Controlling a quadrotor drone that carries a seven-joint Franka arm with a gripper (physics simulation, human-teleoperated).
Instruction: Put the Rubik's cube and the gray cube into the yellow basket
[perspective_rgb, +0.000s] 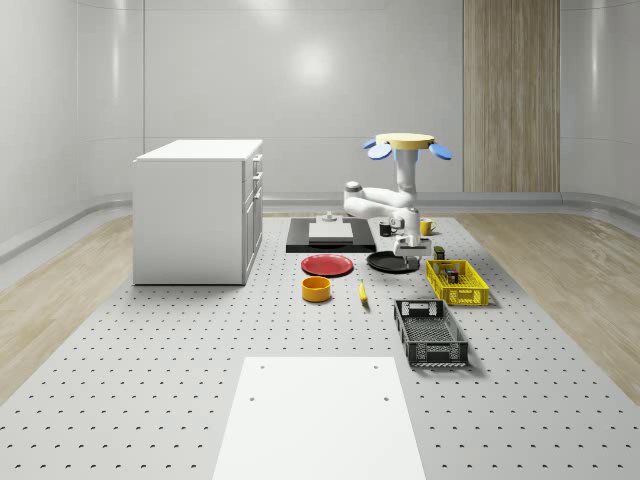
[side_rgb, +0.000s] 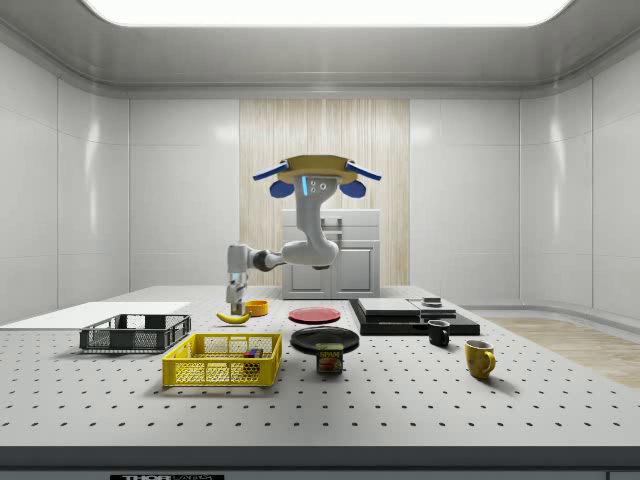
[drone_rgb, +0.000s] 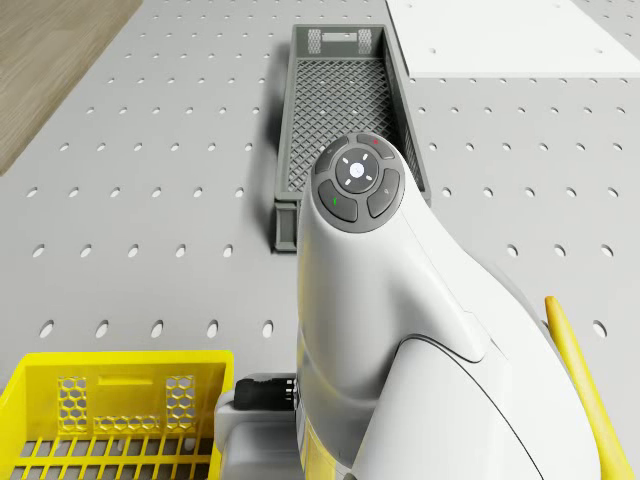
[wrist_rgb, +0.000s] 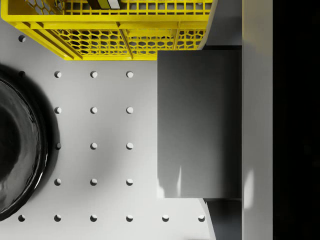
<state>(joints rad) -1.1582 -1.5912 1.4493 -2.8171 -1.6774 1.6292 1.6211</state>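
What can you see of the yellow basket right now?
The yellow basket is a shallow rectangular crate that looks like plastic, with honeycomb lattice walls and a slatted floor. It sits flat and upright on the perforated table, between the black plate and the dark gray crate, touching neither. A small multicolored object, likely the Rubik's cube, lies inside. The gripper hangs close beside it, above the table.

2 baskets (perspective_rgb: 457, 282), 2 plates (perspective_rgb: 328, 265), 2 mugs (side_rgb: 479, 357).

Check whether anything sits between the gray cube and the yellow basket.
Nothing visible does: only open air separates the held gray cube from the yellow basket's near wall; the black plate lies off to one side.
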